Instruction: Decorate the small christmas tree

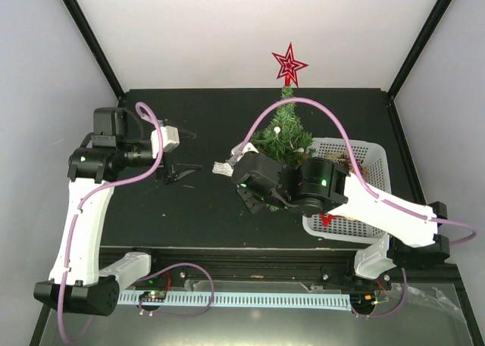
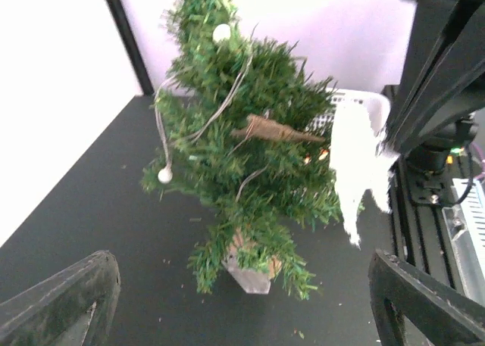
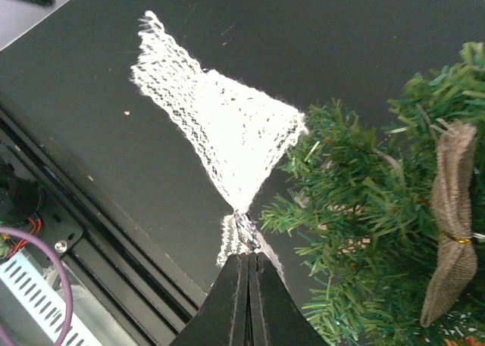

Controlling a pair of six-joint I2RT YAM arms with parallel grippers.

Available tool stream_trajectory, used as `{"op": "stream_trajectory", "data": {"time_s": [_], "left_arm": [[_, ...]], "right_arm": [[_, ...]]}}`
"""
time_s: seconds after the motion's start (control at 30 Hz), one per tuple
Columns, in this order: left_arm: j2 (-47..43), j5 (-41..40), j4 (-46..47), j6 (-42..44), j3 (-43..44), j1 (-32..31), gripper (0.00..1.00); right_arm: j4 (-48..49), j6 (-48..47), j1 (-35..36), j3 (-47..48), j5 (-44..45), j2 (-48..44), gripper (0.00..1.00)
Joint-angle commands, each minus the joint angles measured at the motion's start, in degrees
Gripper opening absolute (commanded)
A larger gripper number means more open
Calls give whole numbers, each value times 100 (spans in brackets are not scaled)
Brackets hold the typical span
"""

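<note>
Tree place: the small christmas tree [image 1: 284, 134] stands upright at the middle back of the black table [image 1: 189, 119], just left of the white basket [image 1: 371, 153].
Step in hand: judged to be passing the white mesh bow [image 3: 212, 126] from the right gripper to the left.
Doing it well: bring the left fingers around the bow, close them firmly on it, and only then let go with the right – a shallow grip would likely drop it.
Right gripper [image 3: 248, 259]: jaws pinched tight on the bow's twisted centre, just beside the branch tips.
Left gripper [image 1: 182, 172]: fingers spread wide, holding nothing, facing the tree – free to take the bow.
Tree looks: bushy dark green needles and a pale base.
Already on it: 1 red star [image 1: 289, 64] on top, 1 burlap bow [image 3: 453, 217] and a bead string [image 2: 165, 175].
</note>
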Motion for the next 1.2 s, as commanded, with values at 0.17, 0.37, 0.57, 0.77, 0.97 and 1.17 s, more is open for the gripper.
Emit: {"op": "stream_trajectory", "data": {"time_s": [0.17, 0.37, 0.57, 0.77, 0.97, 1.17], "left_arm": [[786, 555, -2290, 2103, 1326, -615, 90], [1219, 244, -2885, 2240, 1578, -1259, 76], [1277, 207, -2671, 1935, 1499, -1456, 59], [1277, -17, -2223, 1480, 1299, -1695, 54], [1277, -217, -2008, 1309, 1034, -1914, 46], [1277, -560, -1661, 1099, 808, -2037, 33]], "right_arm": [[221, -249, 34, -172, -480, 19, 1], [334, -317, 35, -130, -588, 160, 1], [434, -290, 34, -192, -704, 165, 1], [513, -246, 37, -306, -700, 104, 1], [574, -214, 39, -381, -730, 58, 1], [650, -187, 39, -481, -707, -19, 1]]}}
